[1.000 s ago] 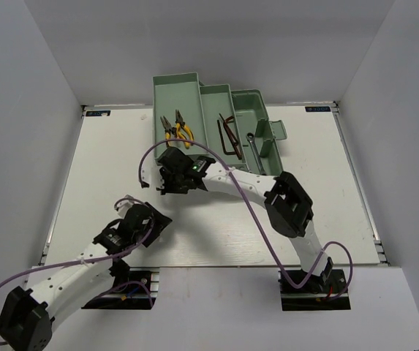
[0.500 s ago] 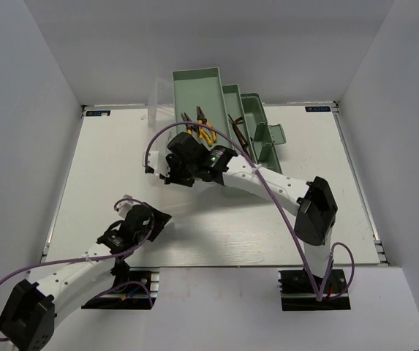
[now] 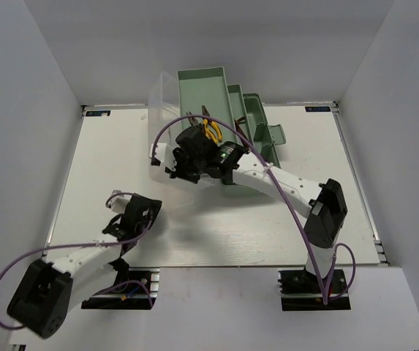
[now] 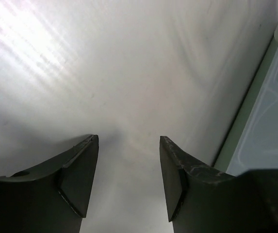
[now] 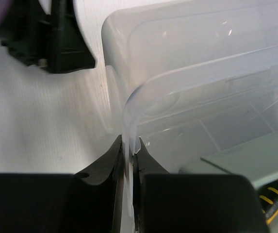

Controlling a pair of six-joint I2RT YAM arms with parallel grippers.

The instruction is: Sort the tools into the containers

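Right gripper (image 5: 128, 145) jaws pinch the lid (image 5: 187, 73) of the toolbox (image 3: 202, 84), far centre; that thin slick edge could slip free, or the box tip, spilling pliers (image 3: 210, 131). Left gripper (image 4: 128, 179), near left: jaws wide.

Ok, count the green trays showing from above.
3, side by side at the table's far edge: wide tray left, narrower tray middle, third tray right. The right arm covers their near ends; more may hide there.
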